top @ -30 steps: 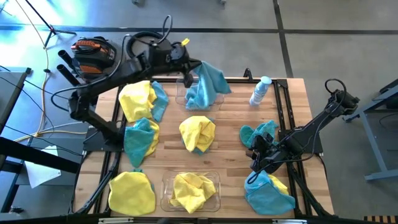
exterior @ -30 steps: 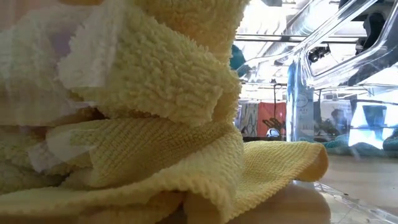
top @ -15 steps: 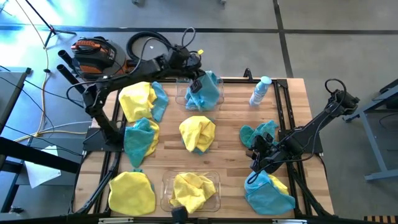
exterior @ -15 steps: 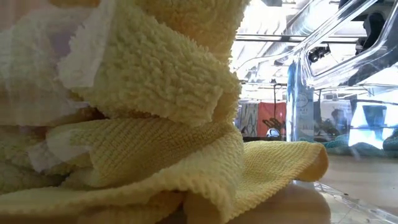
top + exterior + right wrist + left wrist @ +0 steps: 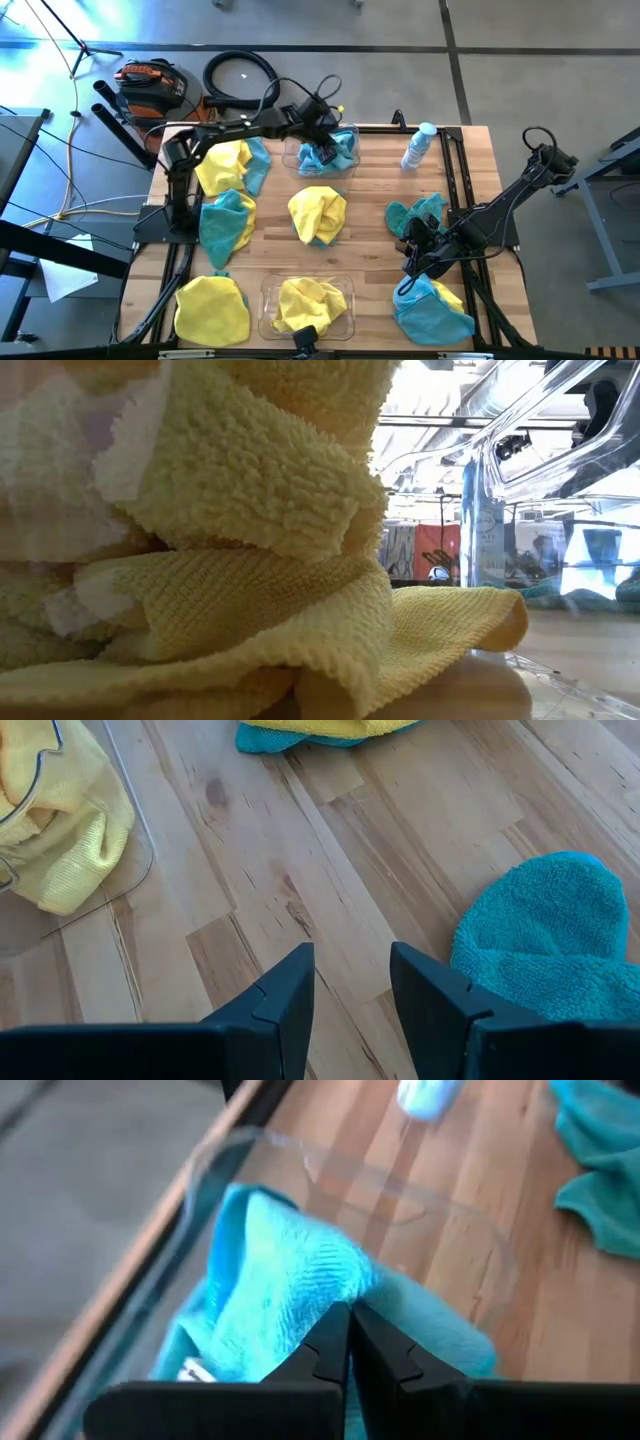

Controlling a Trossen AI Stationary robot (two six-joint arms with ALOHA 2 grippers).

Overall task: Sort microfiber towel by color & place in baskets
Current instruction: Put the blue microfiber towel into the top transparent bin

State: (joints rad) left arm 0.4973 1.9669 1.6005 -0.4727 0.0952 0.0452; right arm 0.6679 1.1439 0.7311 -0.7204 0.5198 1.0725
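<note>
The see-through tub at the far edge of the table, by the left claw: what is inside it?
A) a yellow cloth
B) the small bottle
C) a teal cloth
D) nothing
C: the left claw, shut, is down over the far tub, and a teal cloth lies bunched inside its clear walls; the bottle stands apart on the wood.

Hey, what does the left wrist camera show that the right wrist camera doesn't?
Only the left wrist view shows the left hand shut on a teal towel inside the far clear basket, with the bottle beyond. Only the right wrist view shows the right hand open over bare wood and the near basket's yellow towel. Both show the wooden table and another teal towel.
</note>
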